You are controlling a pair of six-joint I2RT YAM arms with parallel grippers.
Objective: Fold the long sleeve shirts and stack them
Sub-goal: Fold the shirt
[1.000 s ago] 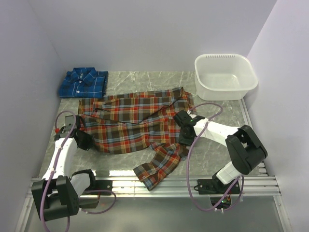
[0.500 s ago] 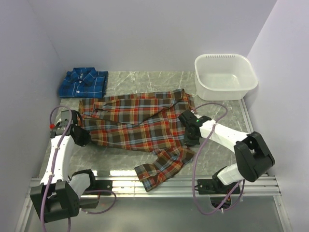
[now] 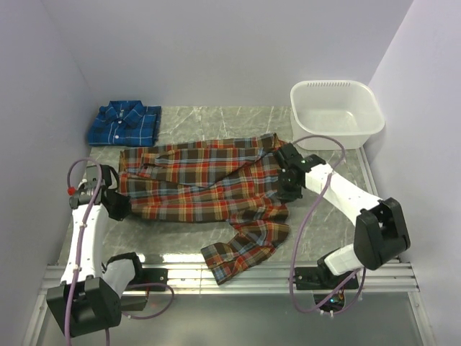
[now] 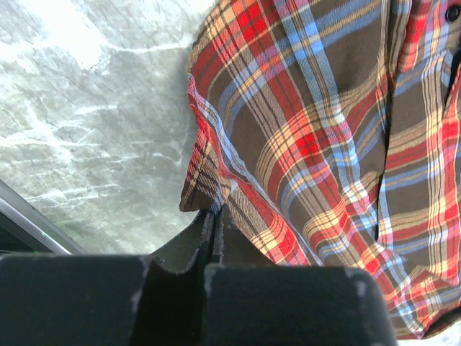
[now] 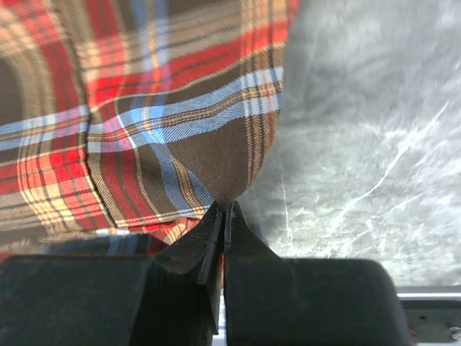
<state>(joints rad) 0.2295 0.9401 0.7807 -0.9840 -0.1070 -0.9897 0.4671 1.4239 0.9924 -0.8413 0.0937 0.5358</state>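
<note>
The red-orange plaid shirt lies spread across the middle of the table, one sleeve trailing toward the near edge. My left gripper is shut on the shirt's left edge. My right gripper is shut on its right edge, the cloth lifted slightly off the table there. The blue plaid shirt sits folded at the back left, apart from both grippers.
A white plastic tub stands at the back right, just beyond the right arm. A metal rail runs along the near edge. Walls close in the left, back and right sides of the marbled tabletop.
The right gripper has shut on the shirt's right edge, and both grippers have risen a little, the shirt still spread much as before. The sleeve still trails near the front.
</note>
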